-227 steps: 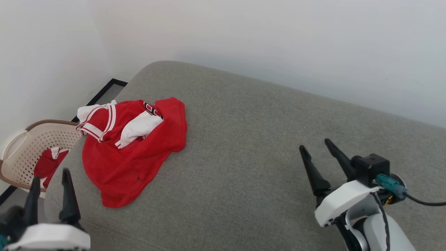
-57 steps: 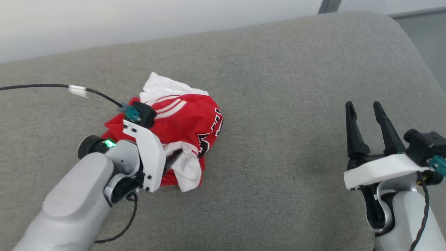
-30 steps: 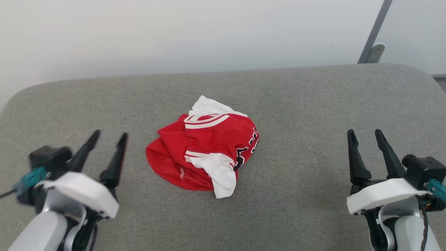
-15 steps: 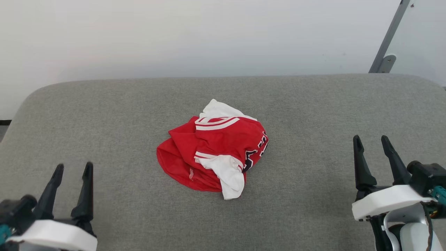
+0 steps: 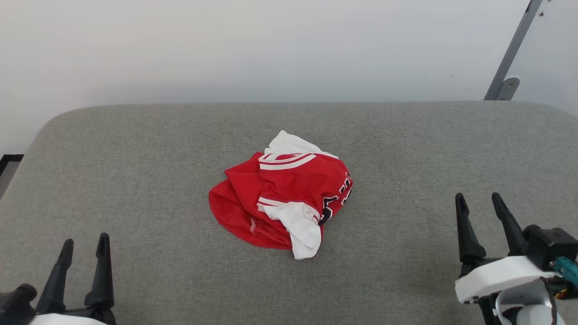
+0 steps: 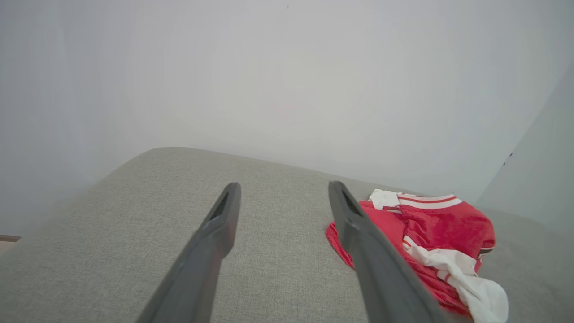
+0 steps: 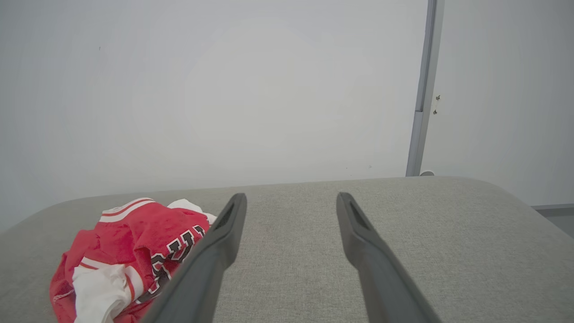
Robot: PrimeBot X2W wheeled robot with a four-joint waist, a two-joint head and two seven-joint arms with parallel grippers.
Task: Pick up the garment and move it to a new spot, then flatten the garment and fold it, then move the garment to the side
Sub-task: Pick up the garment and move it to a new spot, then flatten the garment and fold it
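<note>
The left tool [image 5: 86,239] sits over the near left corner of the grey fabric cushion [image 5: 135,149]. Its two dark fingers are spread apart with nothing between them and point toward the far edge. In its wrist view, bare grey fabric shows in the gap between the fingers. The right tool [image 5: 477,196] sits over the near right corner with its fingers spread just as wide and empty, also pointing toward the far edge. Behind those fingers are a white housing [image 5: 494,273] and a black camera block [image 5: 548,246] with a teal connector [image 5: 566,269] on its side.

The garment [image 5: 284,198] lies in a crumpled heap at the middle of the cushion, about halfway between the left and right edges. It is well apart from both tools and touched by neither. Most of the heap is bunched red cloth. A white sleeve [image 5: 300,225] with a red-and-white striped seam droops over the side facing the near edge. More white cloth [image 5: 289,143] pokes out on the side facing the far edge, just behind a band of striped trim [image 5: 286,161]. Dark lettering [image 5: 338,198] with a white outline curves down the side of the heap that faces the right edge; it is too folded to read. A small label [image 5: 253,225] shows on the red cloth toward the near left of the heap.

Past the far edge stands a plain pale wall [image 5: 226,45]. A slanted grey metal post [image 5: 512,54] with a small bracket rises behind the far right corner. A dark strip of floor [image 5: 9,159] shows off the left edge.
</note>
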